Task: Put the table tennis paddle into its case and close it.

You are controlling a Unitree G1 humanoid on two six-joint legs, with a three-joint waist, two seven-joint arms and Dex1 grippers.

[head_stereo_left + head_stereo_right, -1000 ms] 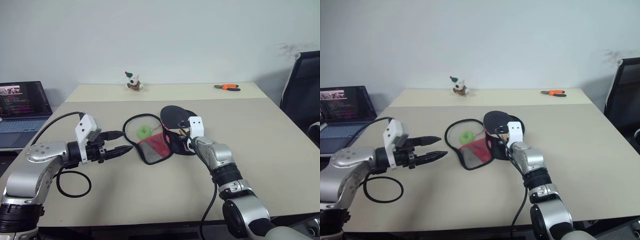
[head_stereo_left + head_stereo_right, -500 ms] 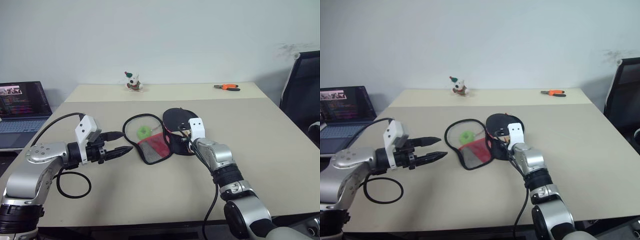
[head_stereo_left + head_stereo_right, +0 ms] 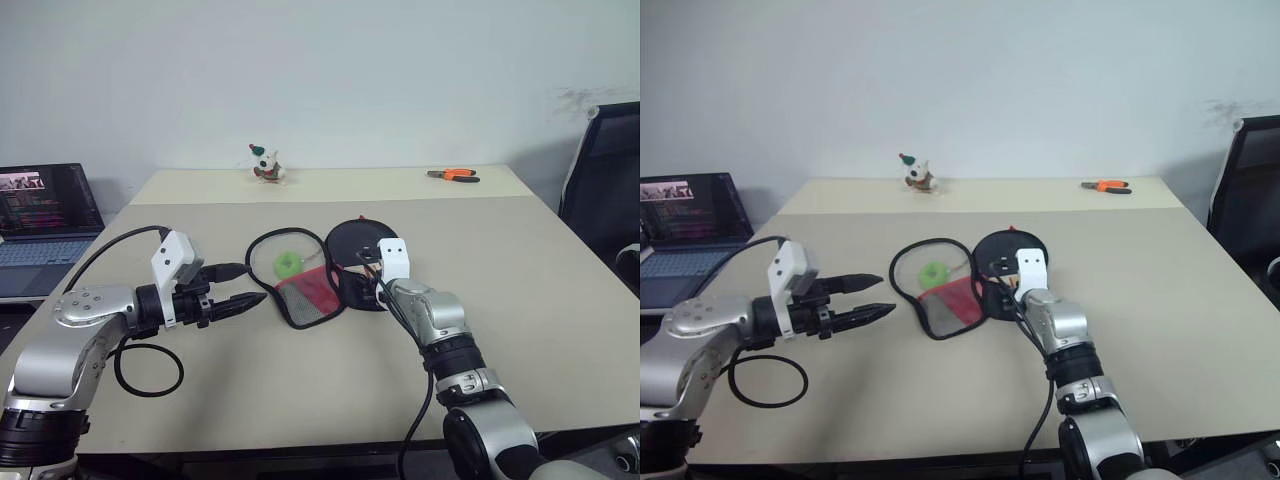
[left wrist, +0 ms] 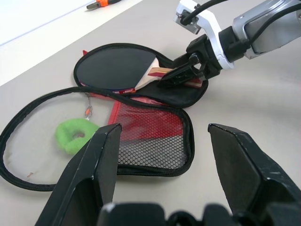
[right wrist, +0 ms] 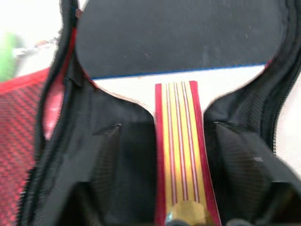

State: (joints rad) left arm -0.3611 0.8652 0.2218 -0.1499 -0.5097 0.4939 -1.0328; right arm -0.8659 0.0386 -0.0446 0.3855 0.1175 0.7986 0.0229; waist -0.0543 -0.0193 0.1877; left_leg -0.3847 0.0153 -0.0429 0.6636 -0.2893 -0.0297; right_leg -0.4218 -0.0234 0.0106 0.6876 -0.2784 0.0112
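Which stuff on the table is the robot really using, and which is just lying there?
Using:
- paddle, lying in the open half of the case
- case, unzipped, flap folded out
- right gripper, open at the paddle's handle

Just lying there:
- toy figure
- orange pliers
- laptop
- black cable loop

The table lies bare on the right of the case and in front of it. On the left, the left gripper and a black cable loop stand in the way
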